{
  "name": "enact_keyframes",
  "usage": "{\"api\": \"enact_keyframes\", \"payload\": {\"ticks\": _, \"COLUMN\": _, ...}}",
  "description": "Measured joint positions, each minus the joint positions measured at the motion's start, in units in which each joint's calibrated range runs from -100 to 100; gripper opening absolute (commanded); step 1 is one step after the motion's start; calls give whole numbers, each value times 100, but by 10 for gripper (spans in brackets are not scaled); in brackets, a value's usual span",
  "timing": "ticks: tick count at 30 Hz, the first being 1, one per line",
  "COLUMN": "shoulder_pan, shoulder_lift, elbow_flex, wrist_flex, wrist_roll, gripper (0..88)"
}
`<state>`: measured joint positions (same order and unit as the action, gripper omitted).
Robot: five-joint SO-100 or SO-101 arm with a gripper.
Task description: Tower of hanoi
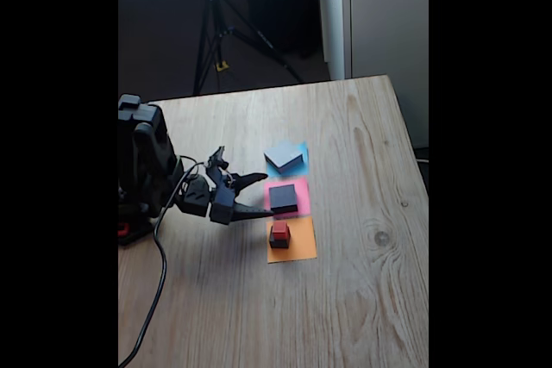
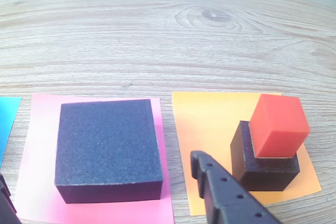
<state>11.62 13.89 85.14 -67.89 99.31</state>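
My worktop point(image 1: 345, 144) is pale wood; a tripod point(image 1: 220, 32) stands behind. My jaws point(image 1: 259, 196) gape empty beside the black block point(image 2: 107, 148)

My wrist view: blue paper square point(image 2: 6, 124) cut to a sliver at left edge, one gripper finger point(image 2: 226, 195) cropped at bottom, small dark grey block point(image 2: 262, 166) top covered by red cube point(image 2: 278, 125), fixed view too blurred for block edges.
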Motion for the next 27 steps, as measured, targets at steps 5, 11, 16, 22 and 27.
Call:
{"api": "enact_keyframes", "payload": {"ticks": 5, "shoulder_pan": -41, "shoulder_lift": 359, "elbow_flex": -261, "wrist_flex": -136, "wrist_roll": 0, "gripper": 453}}
{"api": "enact_keyframes", "payload": {"ticks": 11, "shoulder_pan": -52, "shoulder_lift": 616, "elbow_flex": -513, "wrist_flex": -152, "wrist_roll": 0, "gripper": 449}}
{"api": "enact_keyframes", "payload": {"ticks": 16, "shoulder_pan": -83, "shoulder_lift": 821, "elbow_flex": -652, "wrist_flex": -152, "wrist_roll": 0, "gripper": 446}}
{"api": "enact_keyframes", "payload": {"ticks": 22, "shoulder_pan": -186, "shoulder_lift": 898, "elbow_flex": -730, "wrist_flex": -184, "wrist_roll": 0, "gripper": 442}}
{"api": "enact_keyframes", "payload": {"ticks": 27, "shoulder_pan": -217, "shoulder_lift": 1000, "elbow_flex": -817, "wrist_flex": -184, "wrist_roll": 0, "gripper": 439}}
